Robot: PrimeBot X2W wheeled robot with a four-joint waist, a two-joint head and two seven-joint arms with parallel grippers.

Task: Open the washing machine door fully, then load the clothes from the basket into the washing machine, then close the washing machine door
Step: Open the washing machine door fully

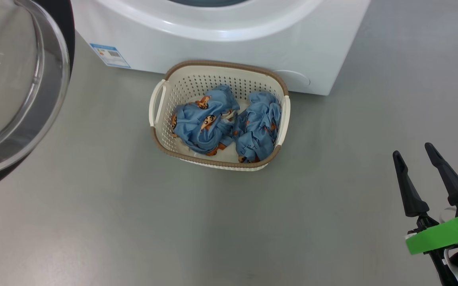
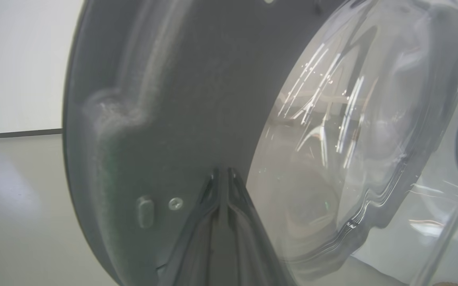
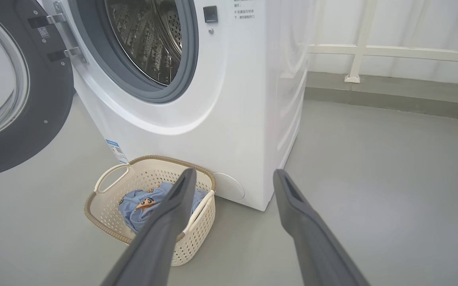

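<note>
Washing machine door (image 3: 18, 103) stands swung wide open on its hinges at the left of the opening, glass bowl facing out; in head view it sits at upper left, over the grey floor (image 1: 173, 230). Washing machine (image 1: 221, 43) is white, w/ a blue-white label sticker (image 1: 109, 55) low on its front. Steel drum (image 3: 149, 35) and grey gasket (image 3: 183, 75) are exposed.

Basket (image 1: 221, 63) sits on the floor just in front of the machine, near the label, far rim close to the front panel. Clothes lie inside as two crumpled blue bundles side by side, one left (image 1: 205, 119), one right (image 1: 259, 129), touching at the middle.

Left gripper (image 2: 223, 174): fingers clenched together, nothing btwn them, tips right at the door's dark inner rim beside the glass. Looks like contact, but the view is too close to be sure.

Right gripper (image 1: 412, 150): fingers spread apart, empty, at lower right, well apart from the basket. A green band (image 1: 443, 235) wraps its base.
</note>
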